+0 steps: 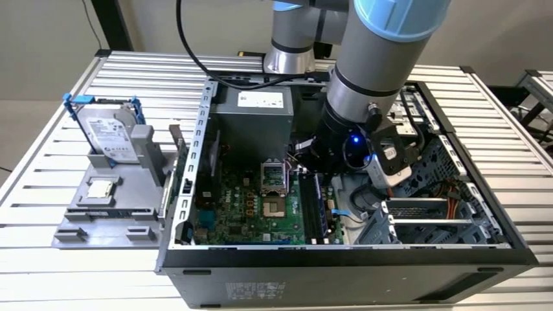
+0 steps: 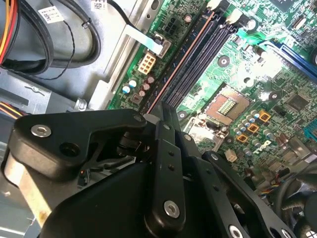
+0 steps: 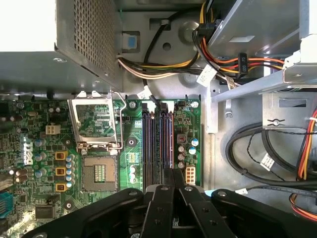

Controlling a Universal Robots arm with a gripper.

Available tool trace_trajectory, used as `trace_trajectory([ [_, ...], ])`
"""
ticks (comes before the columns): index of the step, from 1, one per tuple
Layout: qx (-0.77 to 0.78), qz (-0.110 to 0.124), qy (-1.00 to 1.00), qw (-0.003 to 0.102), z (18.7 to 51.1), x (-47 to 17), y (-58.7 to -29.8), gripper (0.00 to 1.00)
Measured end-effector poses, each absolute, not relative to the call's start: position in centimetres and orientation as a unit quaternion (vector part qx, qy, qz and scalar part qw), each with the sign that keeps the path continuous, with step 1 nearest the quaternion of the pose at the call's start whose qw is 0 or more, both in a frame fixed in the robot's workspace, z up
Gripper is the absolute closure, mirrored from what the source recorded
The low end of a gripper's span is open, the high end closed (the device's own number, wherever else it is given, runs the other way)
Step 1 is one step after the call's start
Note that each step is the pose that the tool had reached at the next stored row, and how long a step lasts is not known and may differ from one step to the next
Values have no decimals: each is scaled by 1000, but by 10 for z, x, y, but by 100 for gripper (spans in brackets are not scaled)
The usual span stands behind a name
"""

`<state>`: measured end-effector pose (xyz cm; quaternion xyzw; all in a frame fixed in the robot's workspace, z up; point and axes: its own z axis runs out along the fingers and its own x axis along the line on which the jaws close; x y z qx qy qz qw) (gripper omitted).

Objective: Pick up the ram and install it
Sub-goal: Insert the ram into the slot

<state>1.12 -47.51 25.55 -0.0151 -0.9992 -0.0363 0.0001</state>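
Hand: the hand (image 2: 163, 111) is hanging low inside the open computer case (image 1: 484, 256), pressed together and pinching the ram (image 2: 185, 59) around its middle.
Ram: it is lying along the memory slots (image 3: 157, 144) of the motherboard (image 1: 250, 207), seemingly in or just above one.
Risk: if the stick is sitting skewed, pressing may be jamming it.
Bench: the hard drive (image 1: 111, 133) is standing outside the case.

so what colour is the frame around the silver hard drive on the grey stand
Blue; the blue plastic frame around the boxy silver hard drive shows best in the exterior view.
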Motion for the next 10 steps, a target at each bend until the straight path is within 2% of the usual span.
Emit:
trace_trajectory([
  [10,39,-25,-999,-2,255,11,-475,100],
])
